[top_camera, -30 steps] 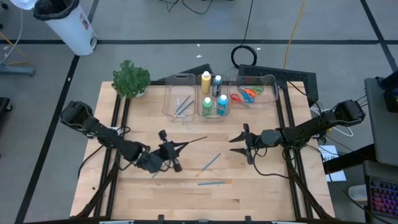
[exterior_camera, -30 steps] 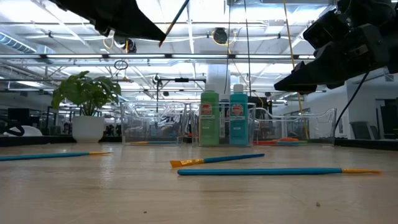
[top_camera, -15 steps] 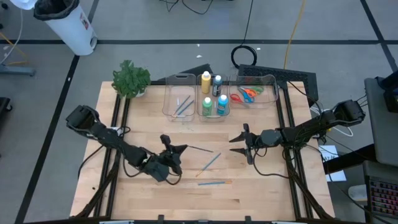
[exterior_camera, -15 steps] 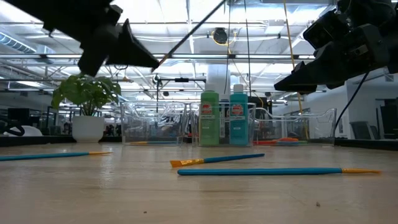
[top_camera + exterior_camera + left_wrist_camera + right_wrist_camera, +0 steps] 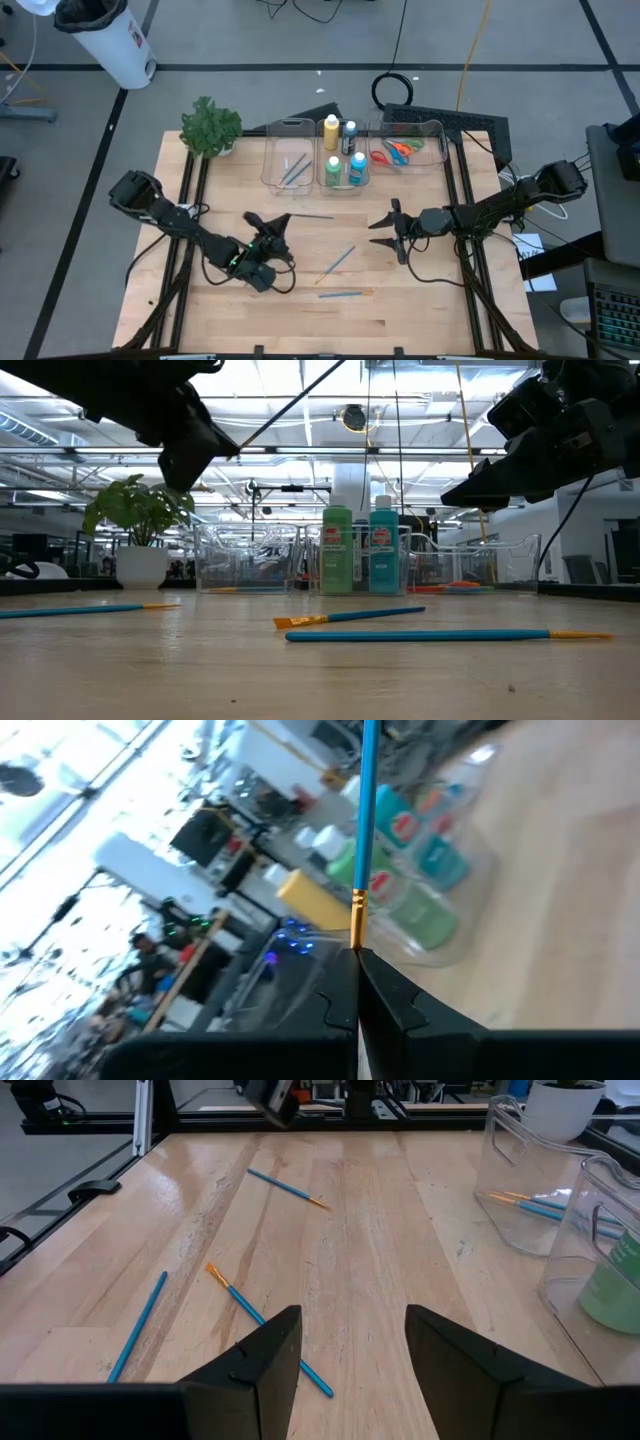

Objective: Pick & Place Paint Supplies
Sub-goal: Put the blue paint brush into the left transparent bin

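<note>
L gripper (image 5: 283, 221) is up off the table, a bit left of the middle. Its jaws are shut tight on a thin blue paintbrush (image 5: 310, 215). The held brush sticks out to the right, and its gold band sits just past the fingertips (image 5: 372, 982) in the L wrist view.

R gripper (image 5: 383, 226) hangs over the table, right of middle. Its jaws are apart w/ nothing between them. Bare wood and the end of a brush on the table show in the gap.

3 more brushes lie flat on the wooden table (image 5: 420, 300). One brush (image 5: 340, 259) is near the middle, tilted. A second brush (image 5: 345, 294) lies nearer the front edge. A third brush (image 5: 285, 1188) lies on the left side, by the L arm.

At the far side are 3 clear bins in a row. Left bin (image 5: 270, 165) has 2 brushes in it. Middle bin (image 5: 340, 185) holds a yellow bottle (image 5: 331, 131), a dark bottle (image 5: 349, 134), a green bottle (image 5: 333, 170) and a blue bottle (image 5: 357, 167), all upright. Right bin (image 5: 438, 135) has scissors (image 5: 398, 151) w/ orange, red and green handles.

A leafy plant (image 5: 210, 127) stands at the far left corner.
</note>
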Controlling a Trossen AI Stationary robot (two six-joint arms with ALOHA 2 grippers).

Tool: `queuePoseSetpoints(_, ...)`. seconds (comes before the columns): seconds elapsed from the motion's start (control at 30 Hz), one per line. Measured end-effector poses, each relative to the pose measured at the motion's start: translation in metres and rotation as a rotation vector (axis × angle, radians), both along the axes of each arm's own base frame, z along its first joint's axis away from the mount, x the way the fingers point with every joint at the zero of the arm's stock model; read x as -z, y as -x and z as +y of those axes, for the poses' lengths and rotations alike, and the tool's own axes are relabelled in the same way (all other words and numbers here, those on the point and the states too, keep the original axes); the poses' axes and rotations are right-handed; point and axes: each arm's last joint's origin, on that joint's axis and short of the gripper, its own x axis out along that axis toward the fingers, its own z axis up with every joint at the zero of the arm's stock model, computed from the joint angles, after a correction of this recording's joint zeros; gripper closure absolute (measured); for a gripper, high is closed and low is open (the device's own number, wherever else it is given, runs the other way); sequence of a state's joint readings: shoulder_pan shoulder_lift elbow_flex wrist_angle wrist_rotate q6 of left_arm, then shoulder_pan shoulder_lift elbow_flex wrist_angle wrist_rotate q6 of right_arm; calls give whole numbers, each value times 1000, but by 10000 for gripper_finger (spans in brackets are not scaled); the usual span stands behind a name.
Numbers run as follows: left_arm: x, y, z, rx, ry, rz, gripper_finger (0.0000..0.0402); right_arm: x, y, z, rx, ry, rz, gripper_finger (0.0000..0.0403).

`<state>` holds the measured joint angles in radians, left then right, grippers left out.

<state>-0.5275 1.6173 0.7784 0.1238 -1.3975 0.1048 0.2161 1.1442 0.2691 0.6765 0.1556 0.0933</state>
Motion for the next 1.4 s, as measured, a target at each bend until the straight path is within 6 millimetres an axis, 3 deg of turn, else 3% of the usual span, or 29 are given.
queuePoseSetpoints(0.83, -1, 1, 1, -56, -27, -41, 401, 0, 0, 0, 0, 0, 0, 232)
queuePoseSetpoints(1.03, 4, -8, 8, 87, 216, -46, 400, 0, 0, 0, 0, 0, 0, 232)
queuePoseSetpoints(1.27, 10, -21, 36, 112, 467, -109, 401, 0, 0, 0, 5, -16, 2, 232)
queuePoseSetpoints(1.4, 13, -24, 43, 288, 568, -169, 400, 1, 0, 0, 4, -14, 9, 232)
